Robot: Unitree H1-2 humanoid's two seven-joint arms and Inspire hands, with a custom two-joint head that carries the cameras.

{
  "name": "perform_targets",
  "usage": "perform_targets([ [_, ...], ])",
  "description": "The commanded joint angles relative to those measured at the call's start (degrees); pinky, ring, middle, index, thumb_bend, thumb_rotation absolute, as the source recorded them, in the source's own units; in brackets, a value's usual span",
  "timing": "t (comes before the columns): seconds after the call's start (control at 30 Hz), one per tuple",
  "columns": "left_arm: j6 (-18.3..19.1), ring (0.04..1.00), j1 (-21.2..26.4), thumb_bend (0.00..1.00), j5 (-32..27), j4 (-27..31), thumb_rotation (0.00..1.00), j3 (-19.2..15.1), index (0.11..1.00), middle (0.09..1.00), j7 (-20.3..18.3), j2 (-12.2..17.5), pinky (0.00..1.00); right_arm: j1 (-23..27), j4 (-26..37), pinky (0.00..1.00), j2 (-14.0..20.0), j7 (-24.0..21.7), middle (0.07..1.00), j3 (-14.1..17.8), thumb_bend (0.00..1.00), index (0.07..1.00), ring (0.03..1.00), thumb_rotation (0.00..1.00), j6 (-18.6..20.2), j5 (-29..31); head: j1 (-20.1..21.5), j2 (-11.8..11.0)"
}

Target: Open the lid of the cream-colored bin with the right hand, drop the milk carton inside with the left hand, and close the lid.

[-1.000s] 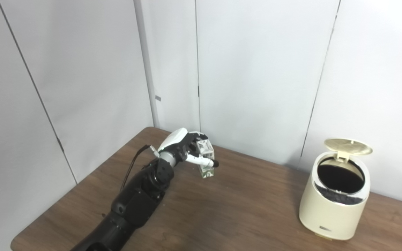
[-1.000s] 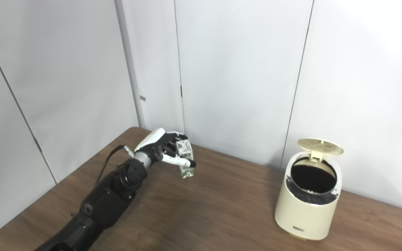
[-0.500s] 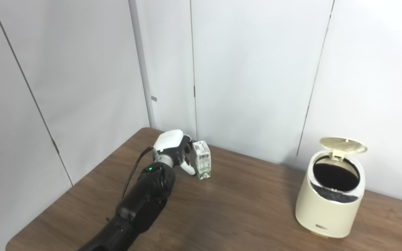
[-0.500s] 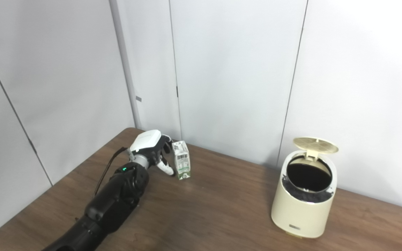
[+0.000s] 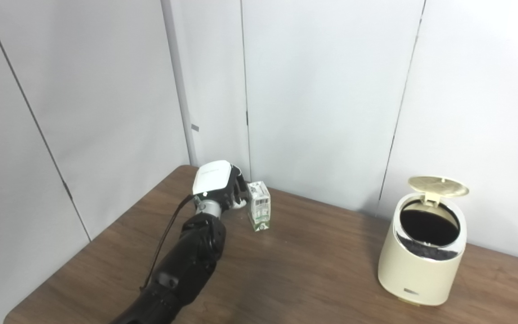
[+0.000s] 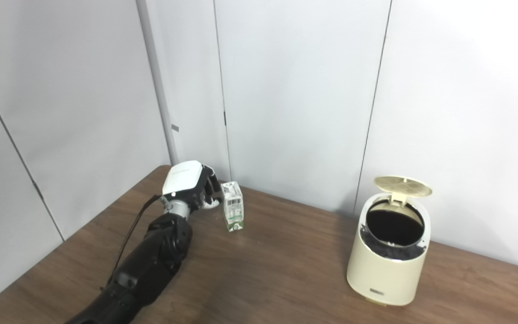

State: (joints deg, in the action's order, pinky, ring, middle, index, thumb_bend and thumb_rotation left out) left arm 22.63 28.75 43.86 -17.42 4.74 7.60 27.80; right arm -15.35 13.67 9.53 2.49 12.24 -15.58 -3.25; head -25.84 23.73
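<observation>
The milk carton (image 5: 259, 211) is small, white and green, and stands upright on the brown table (image 5: 313, 274) at the back left. My left hand (image 5: 217, 184) is just left of it, white back turned up, fingers curled beside the carton's left side and not closed on it. The cream-colored bin (image 5: 421, 265) stands at the right, its round lid (image 5: 439, 186) tipped up at the back and its dark inside showing. The same scene shows in the right eye view, with the carton (image 6: 233, 212) and the bin (image 6: 387, 270). My right hand is out of view.
White wall panels (image 5: 322, 90) close off the table at the back and the left, right behind the carton and the bin. Bare tabletop lies between the carton and the bin. My left forearm (image 5: 187, 265) crosses the table's left part.
My left hand, which was closed on the carton a second ago, has let it go and drawn back to its left. The carton now stands free. The camera has shifted slightly.
</observation>
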Motion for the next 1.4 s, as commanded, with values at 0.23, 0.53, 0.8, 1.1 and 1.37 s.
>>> perform_targets([
  [0.23, 4.3, 0.377, 3.9, 0.93, 2.6, 4.0, 0.12, -1.2, 0.650, 0.488, -14.3, 2.0, 0.29, 0.9, 1.3, 0.57, 0.3, 0.1, 0.674, -0.1, 0.24, 0.659, 0.656, 0.23, -0.8, -0.3, 0.1, 0.0],
  [0.53, 4.3, 0.337, 4.2, 0.95, 8.0, 5.0, 0.09, -5.4, 0.729, 0.458, -23.1, 0.0, 0.25, 0.8, 1.7, 0.57, 0.2, 0.2, 0.675, -0.1, 0.25, 0.656, 0.653, 0.24, 0.0, -0.4, 0.3, 0.2],
  [0.8, 4.3, 0.520, 6.6, 1.00, 15.7, 3.6, 0.19, -9.5, 0.873, 0.665, -33.0, -2.1, 0.35, 0.8, 1.3, 0.56, 0.3, 0.2, 0.676, -0.2, 0.25, 0.655, 0.653, 0.20, -0.4, -0.5, 0.4, 0.2],
  [1.1, 4.3, 0.495, 7.6, 1.00, 13.4, 3.3, 0.27, -14.0, 0.922, 0.653, -34.3, -4.6, 0.35, 0.7, 1.9, 0.55, 0.0, 0.5, 0.681, -0.4, 0.25, 0.656, 0.653, 0.19, 0.9, -1.7, 0.8, 0.1],
  [1.37, 4.3, 0.264, 8.4, 1.00, 13.1, 3.4, 0.38, -18.1, 0.924, 0.400, -35.5, -7.2, 0.19, 0.8, 1.8, 0.55, 0.2, 0.3, 0.682, -0.5, 0.25, 0.658, 0.656, 0.24, 1.1, -1.7, 0.9, 0.2],
])
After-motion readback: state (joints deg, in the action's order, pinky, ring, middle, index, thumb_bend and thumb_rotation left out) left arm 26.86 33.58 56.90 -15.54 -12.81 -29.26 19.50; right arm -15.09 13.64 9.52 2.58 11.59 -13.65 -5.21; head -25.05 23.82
